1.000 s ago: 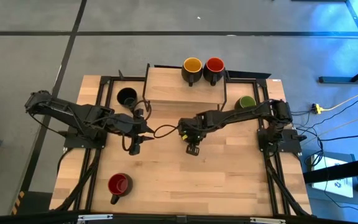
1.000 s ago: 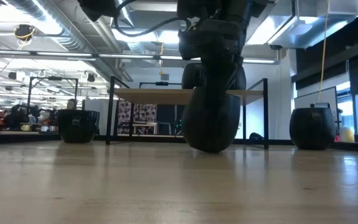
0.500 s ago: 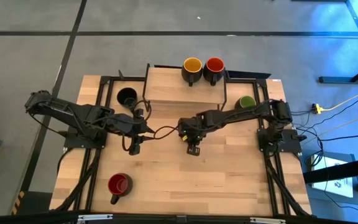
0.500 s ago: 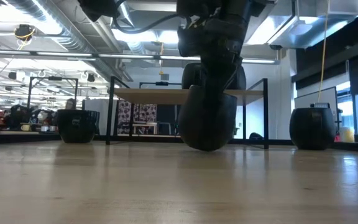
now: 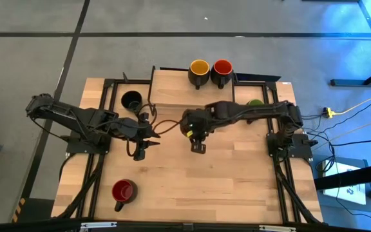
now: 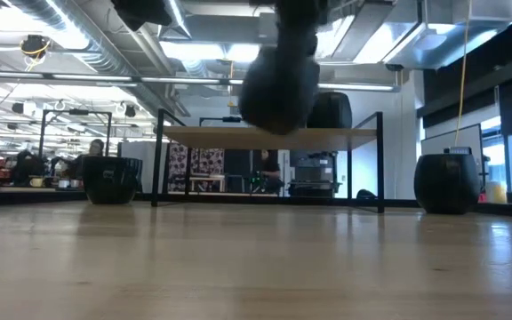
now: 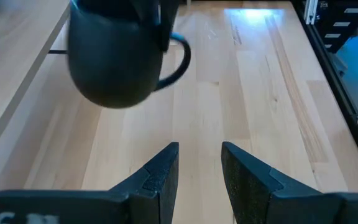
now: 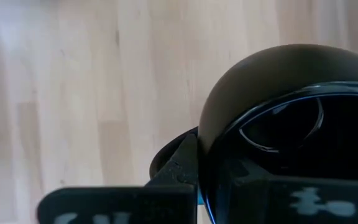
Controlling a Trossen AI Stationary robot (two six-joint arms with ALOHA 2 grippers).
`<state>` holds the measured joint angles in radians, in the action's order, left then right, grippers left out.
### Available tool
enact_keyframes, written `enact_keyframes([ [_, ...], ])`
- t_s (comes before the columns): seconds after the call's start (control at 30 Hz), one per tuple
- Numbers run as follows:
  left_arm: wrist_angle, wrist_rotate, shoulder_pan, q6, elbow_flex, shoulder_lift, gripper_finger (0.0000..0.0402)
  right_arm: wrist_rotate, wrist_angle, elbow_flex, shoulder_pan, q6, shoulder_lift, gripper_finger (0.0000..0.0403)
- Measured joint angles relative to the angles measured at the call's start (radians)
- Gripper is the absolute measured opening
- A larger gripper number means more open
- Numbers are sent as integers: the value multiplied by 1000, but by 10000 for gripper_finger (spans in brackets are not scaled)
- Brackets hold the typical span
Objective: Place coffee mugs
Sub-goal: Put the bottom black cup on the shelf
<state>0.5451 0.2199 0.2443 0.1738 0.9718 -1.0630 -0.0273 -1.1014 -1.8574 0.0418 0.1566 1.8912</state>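
My right gripper [image 5: 195, 131] is over the middle of the table, shut on a coffee mug with a black inside [image 6: 278, 92]. The mug also shows in the left wrist view [image 7: 114, 62] and the right wrist view [image 8: 291, 124]. My left gripper [image 5: 144, 145] [image 7: 201, 163] is open and holds nothing; it is high over the table, to the left of that mug. The yellow-orange mug [image 5: 199, 68] and a red mug [image 5: 222, 67] stand on the raised wooden shelf [image 5: 172, 93]. Another black mug [image 5: 131, 100], a half-hidden green mug [image 5: 256, 104] and a second red mug [image 5: 123, 191] stand on the table. My right gripper holds the mug by its wall at the rim [image 8: 229, 134], coming from above and pointing down. One finger [image 8: 176, 165] lies on the outside, and the other seems to be inside the cup. The mug hangs below the fingers, clear of the table, its handle [image 7: 180, 61] sticking out sideways.
The shelf stands on thin black legs [image 6: 159, 160] at the table's far side, with a gap beneath it. The right arm [image 5: 256, 114] stretches across in front of the green mug. Bare tabletop [image 5: 224, 180] lies toward the near edge. Cables [image 5: 166, 134] hang between the two grippers.
My right gripper has risen and drawn back toward the far edge and slightly left. It has carried the black mug from just above the tabletop up to about shelf height.
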Motion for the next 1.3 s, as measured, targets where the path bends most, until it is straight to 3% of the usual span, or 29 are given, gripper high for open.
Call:
enact_keyframes([
  [0.33, 0, 0, 0, 0, 0, 0, 116, 81, -24, -202, -24, 0, -1, 1],
  [0.8, 0, 0, 0, 0, 0, 0, 116, 104, 101, -207, -98, -92, -1, 1],
  [1.3, 0, 0, 0, 0, 0, 0, 116, 98, 117, -206, -108, -200, -1, 1],
])
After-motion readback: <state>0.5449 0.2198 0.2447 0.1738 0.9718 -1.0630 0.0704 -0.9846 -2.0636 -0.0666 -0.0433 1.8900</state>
